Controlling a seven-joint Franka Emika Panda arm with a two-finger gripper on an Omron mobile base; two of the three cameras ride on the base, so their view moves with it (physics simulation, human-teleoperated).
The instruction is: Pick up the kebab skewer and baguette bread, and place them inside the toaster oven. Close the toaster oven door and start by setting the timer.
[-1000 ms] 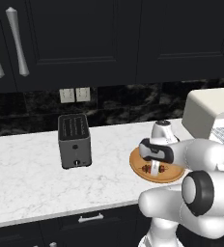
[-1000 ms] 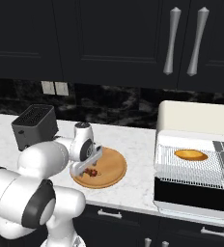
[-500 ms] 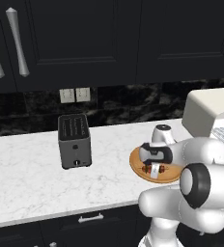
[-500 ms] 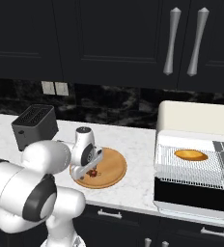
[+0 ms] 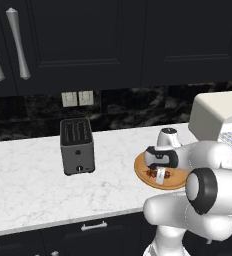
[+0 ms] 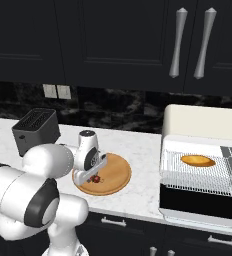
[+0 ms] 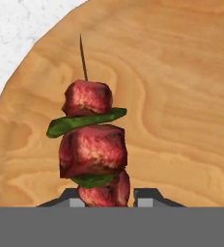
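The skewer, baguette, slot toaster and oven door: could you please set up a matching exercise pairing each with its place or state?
Things:
1. skewer
2. baguette
3. slot toaster
4. oven door

Places or states:
A. folded down open
B. on the wooden plate, between the pincer's tips
C. on the oven rack
D. on the counter, left of the plate

Pairs: 1-B, 2-C, 3-D, 4-A

Two rear base views — close hand view over wooden plate (image 7: pixel 181 96)
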